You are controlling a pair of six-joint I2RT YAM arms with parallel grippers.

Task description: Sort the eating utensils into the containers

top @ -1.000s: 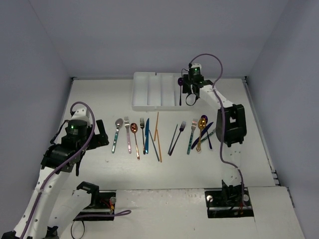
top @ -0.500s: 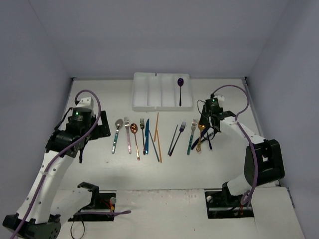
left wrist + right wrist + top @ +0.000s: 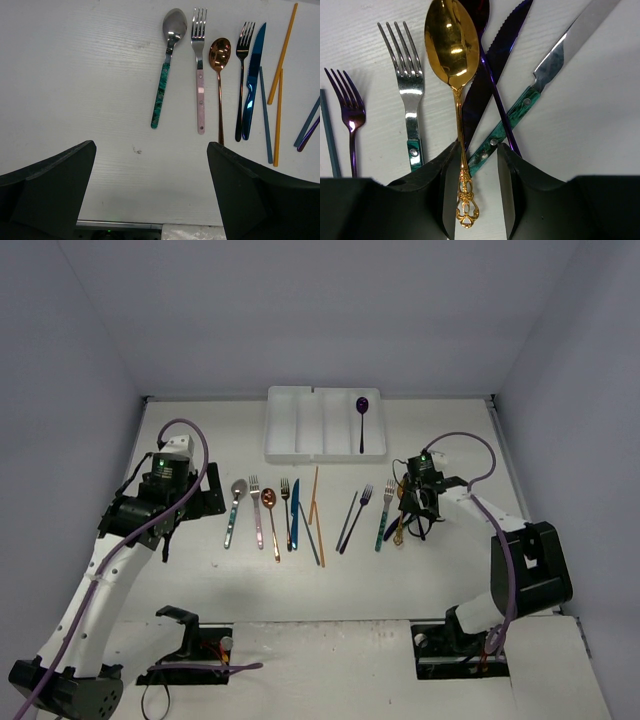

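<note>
**Tray.** We locate the white tray (image 3: 300,428) at the far side of the table (image 3: 200,580). One purple spoon (image 3: 361,420) lies lengthwise in its rightmost compartment.

**Row of utensils.** The other utensils lie on the table nearer than the tray, between the two arms.

**Left gripper.** The left gripper (image 3: 150,147) hangs over the table near the left end of the row. Its jaws stand wide apart and hold nothing. In its wrist view we see, side by side and not touching:
- teal-handled spoon (image 3: 167,65)
- pink-handled fork (image 3: 200,75)
- copper spoon (image 3: 220,70)
- dark fork (image 3: 243,75)
- blue knife (image 3: 252,90)

The orange chopsticks (image 3: 282,60) lie beyond the knife.

**Right gripper.** The right gripper (image 3: 477,150) sits over the crossed cluster at the right end of the row. Its jaws stand at a narrow gap, one on each side of the ornate handle of the gold spoon (image 3: 452,45). The handle lies close against one finger, and space remains to the other. The spoon is still on the table.

**Cluster.** The gold spoon lies over a dark serrated knife (image 3: 495,65). A purple-handled utensil (image 3: 501,117) crosses the teal-handled knife (image 3: 545,75). A teal-handled fork (image 3: 410,95) lies just beside the gold spoon, and a purple fork (image 3: 350,112) lies past it.
</note>
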